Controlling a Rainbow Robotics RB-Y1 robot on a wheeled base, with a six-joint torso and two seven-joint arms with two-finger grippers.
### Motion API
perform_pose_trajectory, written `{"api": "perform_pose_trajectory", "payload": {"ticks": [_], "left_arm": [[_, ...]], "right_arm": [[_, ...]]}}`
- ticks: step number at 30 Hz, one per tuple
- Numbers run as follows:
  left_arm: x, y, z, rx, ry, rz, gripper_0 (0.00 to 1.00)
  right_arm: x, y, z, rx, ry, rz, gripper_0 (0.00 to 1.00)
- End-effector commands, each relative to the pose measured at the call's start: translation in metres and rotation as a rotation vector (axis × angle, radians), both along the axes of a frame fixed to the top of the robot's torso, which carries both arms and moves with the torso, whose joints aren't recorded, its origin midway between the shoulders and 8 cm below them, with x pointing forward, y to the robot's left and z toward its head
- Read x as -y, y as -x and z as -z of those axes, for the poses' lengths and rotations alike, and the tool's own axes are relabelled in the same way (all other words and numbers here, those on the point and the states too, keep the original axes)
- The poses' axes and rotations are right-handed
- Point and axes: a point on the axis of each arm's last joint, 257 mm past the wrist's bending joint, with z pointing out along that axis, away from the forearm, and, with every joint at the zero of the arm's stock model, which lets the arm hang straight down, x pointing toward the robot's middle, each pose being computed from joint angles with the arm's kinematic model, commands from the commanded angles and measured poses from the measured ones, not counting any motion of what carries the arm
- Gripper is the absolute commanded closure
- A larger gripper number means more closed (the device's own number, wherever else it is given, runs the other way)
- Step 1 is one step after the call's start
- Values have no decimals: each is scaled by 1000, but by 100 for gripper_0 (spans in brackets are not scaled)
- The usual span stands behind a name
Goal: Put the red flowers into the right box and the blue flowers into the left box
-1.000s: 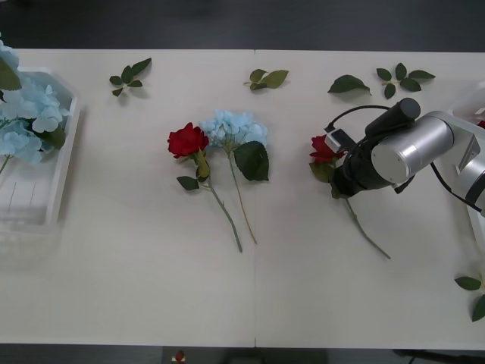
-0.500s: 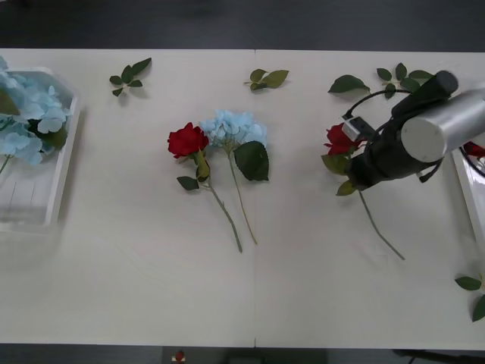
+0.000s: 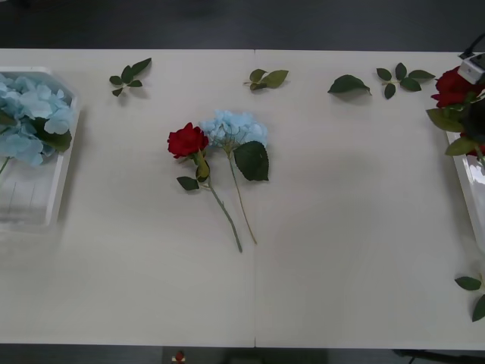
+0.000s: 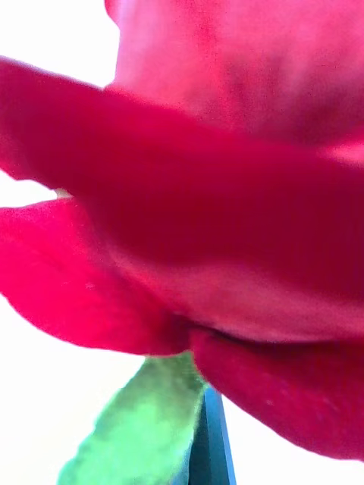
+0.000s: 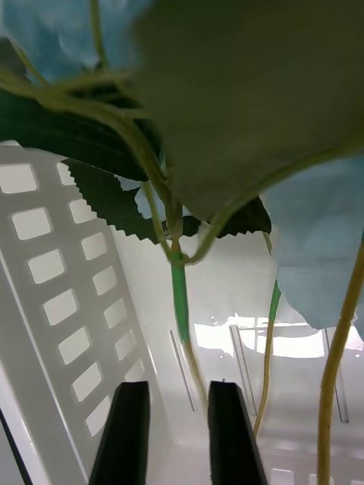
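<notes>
**A:** What are you holding on the right?

**B:** Your right gripper is clamping an artificial red rose with a thin green stem. The petals are pressing right up against the wrist camera, and one leaf is lying beside a finger. Just beneath that gripper, the shallow glossy white plastic tray is waiting.

**A:** And the left?

**B:** Your left gripper is standing parted by a narrow gap and gripping nothing. It is hovering inside the translucent ridged plastic tray, with pale-blue hydrangea heads on long stems lying just ahead of its fingers.

**A:** What am I risking?

**B:** On the right, the rose's leaves are hanging near the tray's rim. If you let go off-centre, the stem could tip it out onto the table. On the left, one stem is pointing into the gap between the fingers. If you pull back carelessly, you may drag a hydrangea out.

**A:** Farther out?

**B:** Well away from both grippers, between them, a second red rose and a blue hydrangea are lying touching on the off-white table, which has a seam down its middle. Loose green leaf sprigs are lying along the far edge. Dark floor is showing beyond.
</notes>
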Motion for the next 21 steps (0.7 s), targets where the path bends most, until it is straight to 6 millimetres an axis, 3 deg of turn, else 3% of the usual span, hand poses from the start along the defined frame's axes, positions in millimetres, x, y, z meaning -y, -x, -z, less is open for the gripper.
{"api": "perform_pose_trajectory", "payload": {"ticks": [1,5,9,16,21], "left_arm": [[-19,-5,-34,66,-13,-38,0],[-14,-10,-45,98,33,-10,0],[-15,0,-70,106,102,15,0],[3,21,-110,104,201,114,0],[42,38,-127,81,345,199,0]], "right_arm": [[59,-3,-40,58,131,80,99],[109,-1,-55,77,270,150,99],[154,3,-56,79,380,221,99],[198,5,-40,78,479,292,99],[217,-5,-16,116,519,294,100]]}}
